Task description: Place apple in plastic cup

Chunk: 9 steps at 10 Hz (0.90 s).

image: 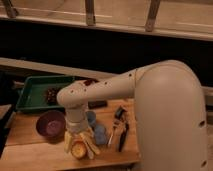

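- The apple (78,148) sits on the counter (30,150) near its front edge. The pincer (79,152) is down over it, released, with one of its fingers (67,142) on each side.
- If it clenches off-centre, I'd expect the round fruit to squirt out and roll, possibly off the front edge.
- The cup (99,135) stands just right of the apple, so a finger swinging wide could knock it over before anything is lifted. A second blue shape sits behind it, against the wrist, and I can't be sure which of the two is the cup.
- The apple looks about as wide as the cup mouth, so a sloppy release may leave it perched on the rim or tip the cup.
- The arm (115,87) reaches leftward from the big white body, bends at the elbow and drops the wrist straight down between the purple bowl (50,124) and the cup.
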Motion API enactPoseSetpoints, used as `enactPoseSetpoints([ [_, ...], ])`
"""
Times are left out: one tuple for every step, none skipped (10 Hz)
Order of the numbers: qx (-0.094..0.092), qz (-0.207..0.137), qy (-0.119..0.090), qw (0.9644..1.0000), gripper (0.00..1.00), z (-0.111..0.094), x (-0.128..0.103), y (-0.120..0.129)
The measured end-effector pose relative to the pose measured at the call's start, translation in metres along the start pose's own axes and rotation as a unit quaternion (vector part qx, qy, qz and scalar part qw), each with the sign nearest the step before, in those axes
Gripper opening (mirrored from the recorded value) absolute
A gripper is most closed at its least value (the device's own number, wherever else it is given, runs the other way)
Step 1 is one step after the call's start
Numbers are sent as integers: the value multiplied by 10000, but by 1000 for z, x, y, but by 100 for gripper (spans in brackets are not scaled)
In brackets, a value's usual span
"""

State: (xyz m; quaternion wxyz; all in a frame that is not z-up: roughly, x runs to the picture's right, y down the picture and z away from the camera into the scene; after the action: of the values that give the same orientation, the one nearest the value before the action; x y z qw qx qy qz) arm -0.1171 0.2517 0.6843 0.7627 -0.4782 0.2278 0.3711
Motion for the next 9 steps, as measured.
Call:
enactPoseSetpoints([
  [-40,-11,131,9999,80,6,0,2],
  [-65,2,197,9998,80,9,0,2],
  [-108,44,235,9997,75,12,1,1],
  [-120,105,251,9996,66,14,1,-1],
  [-111,175,250,9995,55,13,2,-3],
  [-91,217,252,9994,45,12,3,-4],
  [-79,251,242,9994,37,12,3,-5],
  [-62,282,225,9993,27,11,3,-6],
  [-28,321,173,9993,16,7,4,-8],
])
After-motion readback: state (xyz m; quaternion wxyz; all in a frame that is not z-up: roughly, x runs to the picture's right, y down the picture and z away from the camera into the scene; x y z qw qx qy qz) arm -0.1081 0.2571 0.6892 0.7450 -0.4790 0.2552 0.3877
